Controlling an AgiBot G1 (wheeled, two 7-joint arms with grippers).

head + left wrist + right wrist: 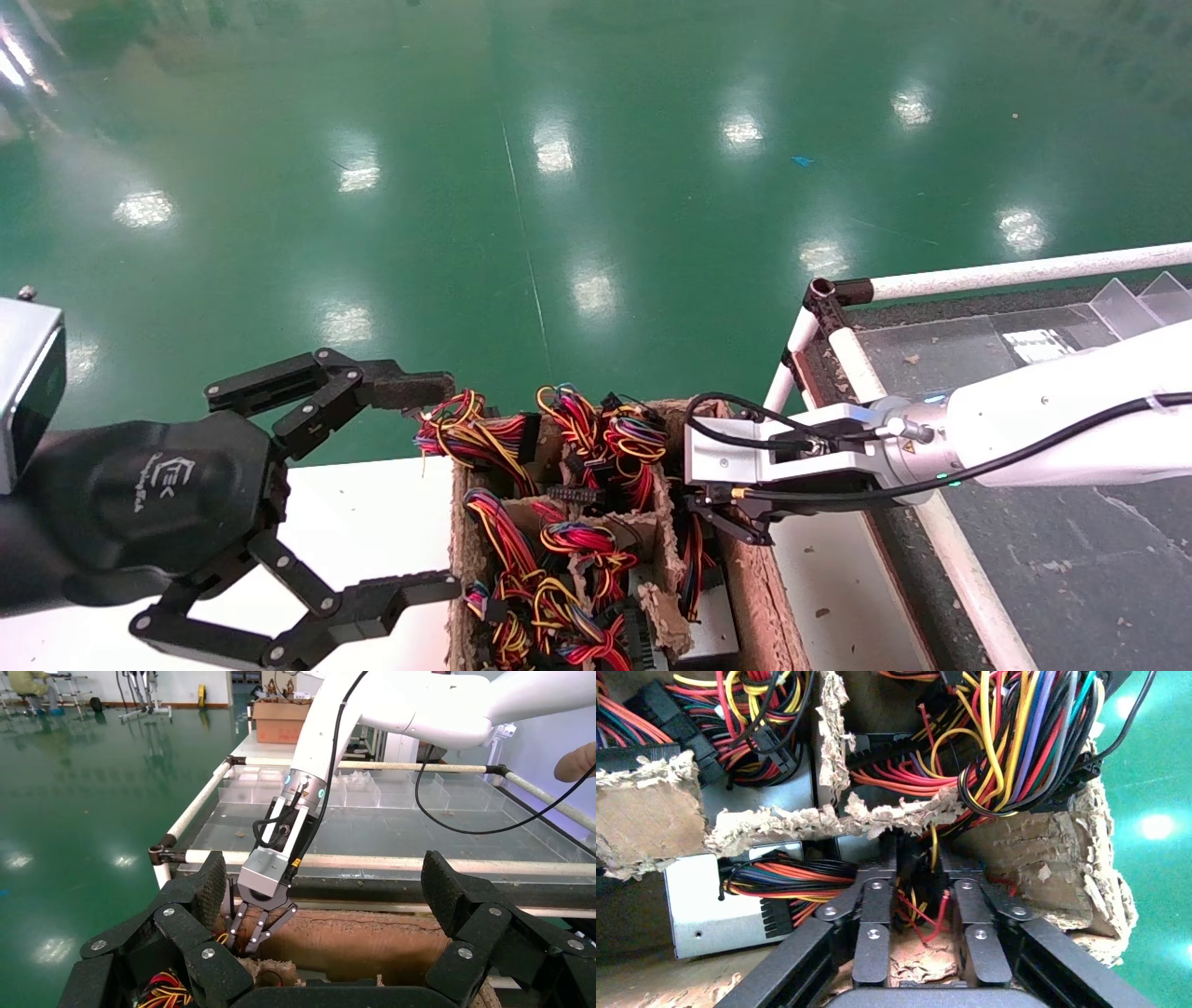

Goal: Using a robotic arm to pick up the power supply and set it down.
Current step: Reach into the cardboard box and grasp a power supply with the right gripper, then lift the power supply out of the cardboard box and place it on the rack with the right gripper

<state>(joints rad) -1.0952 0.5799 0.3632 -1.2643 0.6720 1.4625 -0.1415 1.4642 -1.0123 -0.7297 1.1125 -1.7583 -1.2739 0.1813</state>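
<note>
The left gripper (372, 485) is held idle at the near left, jaws wide apart, clear of the box (754, 596). Farther right, the right gripper (736, 522) is lowered into a box cell, jaws nearly together around loose wires (926, 910), probably reaching for a power supply (715, 910) lying among them.

The right gripper's (740, 522) fingertips were sunk in a compartment of the torn cardboard box (754, 596), hidden behind wires, so any grip could not be judged. The power supply (719, 906) beside it showed only one grey face; a wire bundle (786, 881) covered the rest. The head view's lower edge cut off the box and the left gripper's (424, 489) lower linkage.
</note>
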